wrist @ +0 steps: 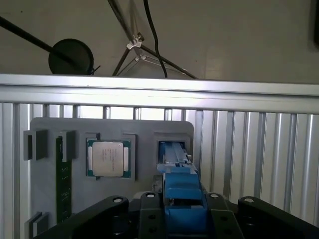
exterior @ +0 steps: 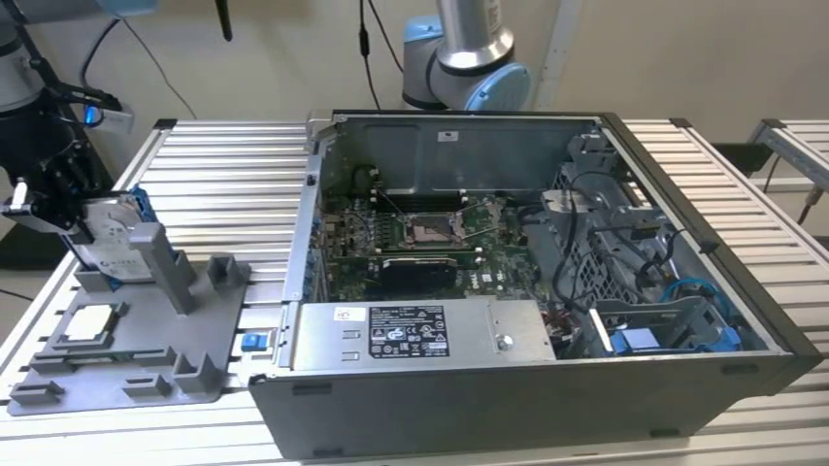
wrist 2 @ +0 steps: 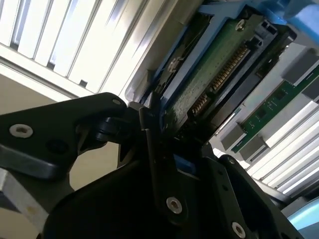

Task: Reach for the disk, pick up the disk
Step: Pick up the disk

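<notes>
Blue-framed and upright at the left edge of the exterior view, the disk (exterior: 112,229) is clamped in your gripper (wrist: 182,204), fingers closed on its carrier, so your reach is done, though it sits low over the grey fixture (exterior: 143,349), not yet lifted clear.

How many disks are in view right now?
1. The disk stands in the grey holder at the exterior view's left, at the gripper. A blue part in the case may belong to another; I cannot tell.
</notes>
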Controlling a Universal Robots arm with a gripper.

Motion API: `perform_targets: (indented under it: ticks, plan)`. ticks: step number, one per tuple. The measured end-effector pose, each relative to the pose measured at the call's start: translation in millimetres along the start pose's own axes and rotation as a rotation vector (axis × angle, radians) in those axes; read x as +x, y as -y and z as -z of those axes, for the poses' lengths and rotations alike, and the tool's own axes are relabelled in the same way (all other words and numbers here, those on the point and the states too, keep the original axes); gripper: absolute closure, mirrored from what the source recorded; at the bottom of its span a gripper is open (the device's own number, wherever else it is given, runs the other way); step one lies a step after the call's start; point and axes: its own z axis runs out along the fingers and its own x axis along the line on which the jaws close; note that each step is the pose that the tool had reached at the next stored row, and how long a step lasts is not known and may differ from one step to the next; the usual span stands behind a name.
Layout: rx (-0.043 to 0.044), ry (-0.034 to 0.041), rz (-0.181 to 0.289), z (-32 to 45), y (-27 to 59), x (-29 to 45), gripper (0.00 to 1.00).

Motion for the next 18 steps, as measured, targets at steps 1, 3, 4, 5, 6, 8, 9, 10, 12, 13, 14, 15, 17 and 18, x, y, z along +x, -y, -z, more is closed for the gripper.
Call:
perform_targets:
  ticks: [1,3,4,5,6,8,9,10,12,13,14,15,17,18]
  plan:
    - [0.0000,0.0002,0.000,0.0,0.0,0.0,1.00]
    - [-0.0001,0.0002,0.000,0.0,0.0,0.0,1.00]
    - [-0.0001,0.0002,0.000,0.0,0.0,0.0,1.00]
    - [0.0000,0.0002,0.000,0.0,0.0,0.0,1.00]
    - [-0.0001,0.0002,0.000,0.0,0.0,0.0,1.00]
    - [0.0000,0.0004,0.000,0.0,0.0,0.0,1.00]
    - [0.0000,0.0005,0.000,0.0,0.0,0.0,1.00]
    - [0.0000,0.0005,0.000,0.0,0.0,0.0,1.00]
    - [0.0000,0.0005,0.000,0.0,0.0,0.0,1.00]
    - [0.0000,0.0005,0.000,0.0,0.0,0.0,1.00]
    - [0.0000,0.0006,0.000,0.0,0.0,0.0,1.00]
    - [0.0000,0.0006,0.000,0.0,0.0,0.0,1.00]
    - [0.0001,0.0006,0.000,0.0,0.0,0.0,1.00]
    - [0.0000,0.0006,0.000,0.0,0.0,0.0,1.00]
